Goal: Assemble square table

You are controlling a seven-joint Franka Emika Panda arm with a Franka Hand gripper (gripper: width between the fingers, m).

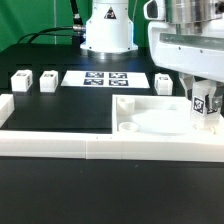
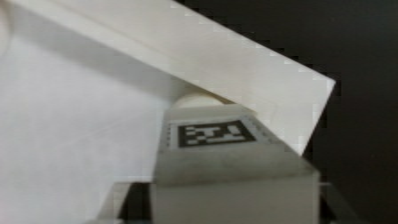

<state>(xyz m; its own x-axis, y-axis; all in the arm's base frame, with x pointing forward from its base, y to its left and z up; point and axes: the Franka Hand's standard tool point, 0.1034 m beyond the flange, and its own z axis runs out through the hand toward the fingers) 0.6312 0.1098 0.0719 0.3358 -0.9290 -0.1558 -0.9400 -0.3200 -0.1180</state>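
A black table (image 1: pixel 60 115) carries loose white furniture parts. The square tabletop (image 1: pixel 150 122), a white slab with recessed panels, lies flat at the near right of the table, its near edge against a long low white border wall (image 1: pixel 60 147) that runs along the near side and turns toward the far side at the left. Above the slab's right end, the robot's dark fingers (image 1: pixel 192 97) are closed part-way on a held leg block (image 1: pixel 203 104), a small white piece that shows a black-and-white tag. The wrist view shows the same held leg block (image 2: pixel 214 135) close up, its tag facing the camera and its end right at the angled edge of the square tabletop (image 2: pixel 89 110); whether the two touch cannot be told. Three more pieces rest on the table toward the far side: a first loose leg block (image 1: pixel 20 81) and a second loose leg block (image 1: pixel 47 80) at the far left, and a third loose leg block (image 1: pixel 163 83) to the right of the marker board (image 1: pixel 105 78), which lies flat in the middle.
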